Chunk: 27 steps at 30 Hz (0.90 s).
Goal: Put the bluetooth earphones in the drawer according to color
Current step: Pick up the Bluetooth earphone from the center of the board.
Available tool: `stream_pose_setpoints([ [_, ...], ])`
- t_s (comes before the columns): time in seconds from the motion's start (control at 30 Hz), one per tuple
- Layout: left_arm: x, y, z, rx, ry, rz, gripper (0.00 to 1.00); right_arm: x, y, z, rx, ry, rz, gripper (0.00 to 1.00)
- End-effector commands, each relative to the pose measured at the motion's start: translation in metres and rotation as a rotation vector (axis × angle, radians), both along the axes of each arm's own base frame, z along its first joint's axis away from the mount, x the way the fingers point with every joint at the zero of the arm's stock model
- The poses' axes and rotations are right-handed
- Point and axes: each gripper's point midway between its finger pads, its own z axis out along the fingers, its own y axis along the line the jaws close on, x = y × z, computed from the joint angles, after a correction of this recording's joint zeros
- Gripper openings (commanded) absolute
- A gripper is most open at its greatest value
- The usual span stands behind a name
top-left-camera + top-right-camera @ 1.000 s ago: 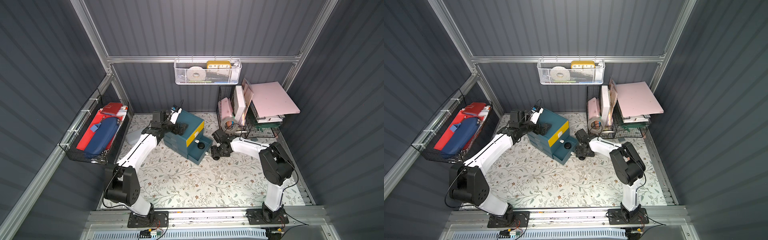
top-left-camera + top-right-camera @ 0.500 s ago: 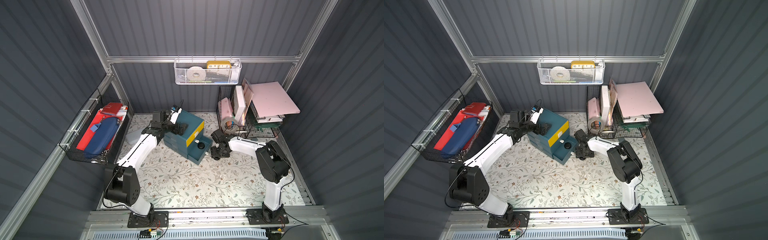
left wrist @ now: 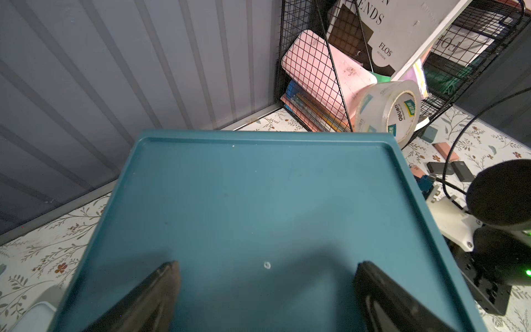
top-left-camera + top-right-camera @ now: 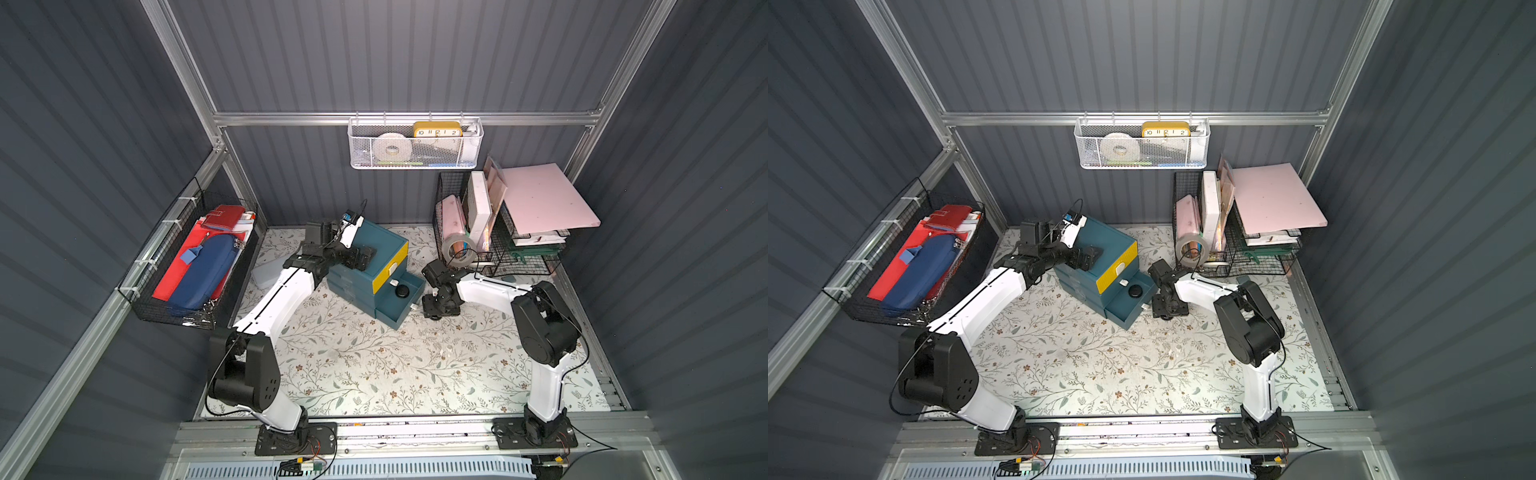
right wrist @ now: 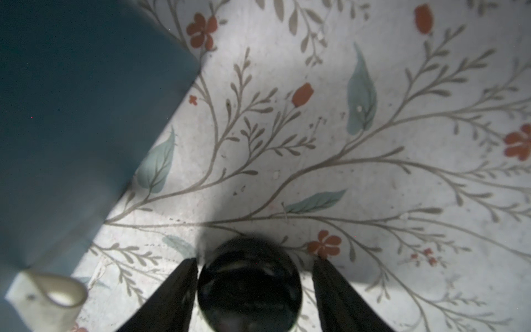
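Left arm: no change over the last second. The left gripper sits on top of the teal cabinet with its fingers spread wide and nothing between them. Whether it presses down or only hovers, I cannot tell. My reading is that it steadies the cabinet.

Centre: the lower drawer stands pulled out, and one black earphone case lies inside it. The yellow-fronted drawer above it is pushed in.

Right arm: the elbow has drawn in slightly toward the cabinet. The right gripper has stayed low over the flowered mat, just beside the open drawer. The fingers straddle a second black case. One finger touches it, the other shows a sliver of gap — firm grip or not, cannot tell. The case looks to be still on the mat, not lifted.

Meaning for the task: this looks like the pick of the second black case in progress, still at the closing stage. It belongs with its black twin in the open drawer — a short carry. The smooth round shell may slip if pinched off-centre. No white or lavender cases show on the mat.
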Motion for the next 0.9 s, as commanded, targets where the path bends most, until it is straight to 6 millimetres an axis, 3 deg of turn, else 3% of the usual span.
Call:
stream_pose_setpoints([
  [0.0,-0.029,0.003,-0.057,0.043,0.238,0.006,0.99,-0.007,-0.004,-0.007,-0.029,0.031,-0.001,0.69],
  [0.37,-0.03,0.001,-0.06,0.048,0.242,0.003,0.99,-0.01,-0.002,-0.009,-0.016,0.045,0.009,0.57],
  [0.67,-0.03,0.001,-0.06,0.045,0.243,0.002,0.99,-0.009,-0.003,-0.003,-0.014,0.026,-0.005,0.2],
  [0.77,-0.03,0.001,-0.059,0.047,0.24,0.0,0.99,-0.006,-0.005,0.004,-0.018,0.001,-0.013,0.0],
  [0.87,-0.03,0.001,-0.06,0.045,0.243,0.002,1.0,0.0,-0.005,0.017,-0.008,-0.044,-0.02,0.0],
])
